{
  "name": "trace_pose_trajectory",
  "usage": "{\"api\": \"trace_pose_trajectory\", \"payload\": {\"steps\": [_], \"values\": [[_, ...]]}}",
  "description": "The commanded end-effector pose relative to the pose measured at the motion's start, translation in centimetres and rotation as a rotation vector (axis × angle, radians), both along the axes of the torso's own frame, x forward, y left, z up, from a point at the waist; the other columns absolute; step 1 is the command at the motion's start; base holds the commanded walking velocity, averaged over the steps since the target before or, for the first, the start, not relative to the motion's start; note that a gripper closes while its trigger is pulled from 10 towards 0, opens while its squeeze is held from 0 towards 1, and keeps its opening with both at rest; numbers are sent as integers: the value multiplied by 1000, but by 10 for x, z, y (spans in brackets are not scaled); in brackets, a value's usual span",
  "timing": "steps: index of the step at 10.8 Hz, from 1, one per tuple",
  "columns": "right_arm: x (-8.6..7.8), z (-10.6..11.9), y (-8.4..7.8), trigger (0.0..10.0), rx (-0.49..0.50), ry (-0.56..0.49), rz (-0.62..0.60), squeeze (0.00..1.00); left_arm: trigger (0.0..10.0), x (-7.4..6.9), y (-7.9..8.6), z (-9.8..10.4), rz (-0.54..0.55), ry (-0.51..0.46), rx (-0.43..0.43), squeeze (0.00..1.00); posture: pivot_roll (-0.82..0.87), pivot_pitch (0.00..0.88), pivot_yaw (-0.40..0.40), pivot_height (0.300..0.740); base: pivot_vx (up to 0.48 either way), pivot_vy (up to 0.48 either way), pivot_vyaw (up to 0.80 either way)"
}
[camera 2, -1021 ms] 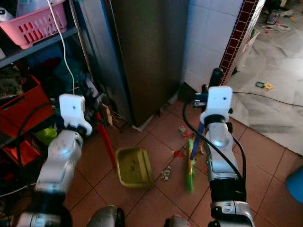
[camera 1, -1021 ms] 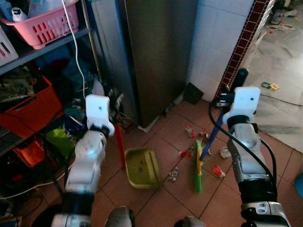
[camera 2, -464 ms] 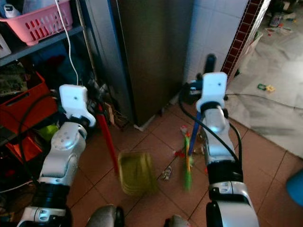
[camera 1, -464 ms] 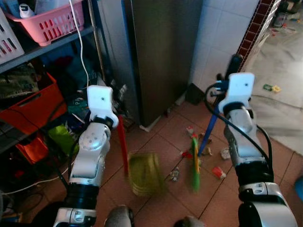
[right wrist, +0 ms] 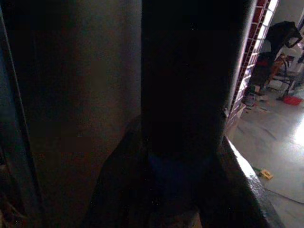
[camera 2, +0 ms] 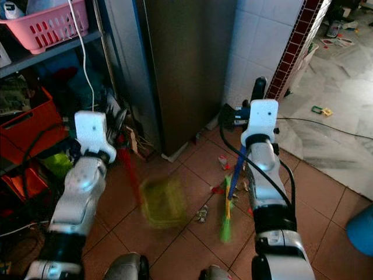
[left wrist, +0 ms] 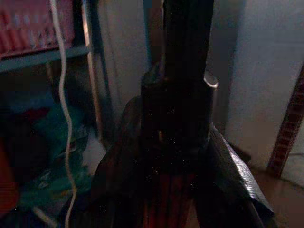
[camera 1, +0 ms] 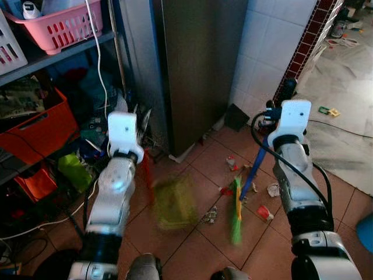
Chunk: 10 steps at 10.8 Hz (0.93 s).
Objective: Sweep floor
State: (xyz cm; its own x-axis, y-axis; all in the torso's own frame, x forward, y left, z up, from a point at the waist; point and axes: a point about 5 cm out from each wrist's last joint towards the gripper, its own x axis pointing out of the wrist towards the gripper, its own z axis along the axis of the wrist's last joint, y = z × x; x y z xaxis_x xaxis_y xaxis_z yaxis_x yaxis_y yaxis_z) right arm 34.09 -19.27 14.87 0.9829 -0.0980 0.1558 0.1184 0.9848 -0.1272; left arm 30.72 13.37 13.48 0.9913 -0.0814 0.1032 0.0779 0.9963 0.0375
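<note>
— Broom (camera 1: 240, 198) position?
— Right of centre on the tiled floor (camera 1: 192, 251). Its blue handle slopes from the right gripper (right wrist: 183, 156), up high near the white wall (camera 1: 262, 52), down and left toward the near floor, where the green and yellow bristles trail nearer still.
— Is that gripper closed on it?
— Yes, the right wrist view shows both fingers pinched around the dark handle top.
— And the dustpan (camera 1: 173, 203)?
— Left of the broom, a blurred green pan near the floor, mouth side facing the litter (camera 1: 233, 163). Its red handle (camera 1: 145, 175) rises up and left to the left gripper (left wrist: 183, 137), whose fingers are clamped around the shaft.
— Where is the litter?
— Scattered on the tiles around the broom: scraps between pan and bristles, more on the far and right sides.
— Surroundings?
— A steel fridge (camera 1: 192, 70) stands behind the pan, a cluttered shelf (camera 1: 52, 52) at far left.
</note>
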Motion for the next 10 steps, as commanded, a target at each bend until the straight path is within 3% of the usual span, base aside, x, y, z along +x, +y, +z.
{"api": "trace_pose_trajectory", "payload": {"steps": [1, 3, 6, 8, 10], "values": [[-2, 13, -1, 10000, -29, -58, -1, 0, 10000, 0, 2, 14, 21, -56, -7, 0, 34, 0, -17, 740, 0, 0, 0], [-8, 9, -3, 10000, -36, -52, -5, 0, 10000, -7, -3, 7, 14, -17, -36, 0, 24, 6, -20, 740, 0, 0, -691], [-14, 14, 7, 10000, -23, -54, -2, 0, 10000, -12, -11, 16, -23, -27, -57, 0, 7, 52, -12, 740, 0, 0, -800], [-22, 7, 10, 10000, -25, -35, 17, 0, 10000, -20, -16, 9, -79, 9, -63, 0, 7, 42, -3, 740, 0, 0, 0], [-19, 11, 7, 10000, -57, -34, 22, 0, 10000, -21, -16, 12, -87, 9, -78, 0, 0, 29, -2, 740, 0, 0, 0]]}}
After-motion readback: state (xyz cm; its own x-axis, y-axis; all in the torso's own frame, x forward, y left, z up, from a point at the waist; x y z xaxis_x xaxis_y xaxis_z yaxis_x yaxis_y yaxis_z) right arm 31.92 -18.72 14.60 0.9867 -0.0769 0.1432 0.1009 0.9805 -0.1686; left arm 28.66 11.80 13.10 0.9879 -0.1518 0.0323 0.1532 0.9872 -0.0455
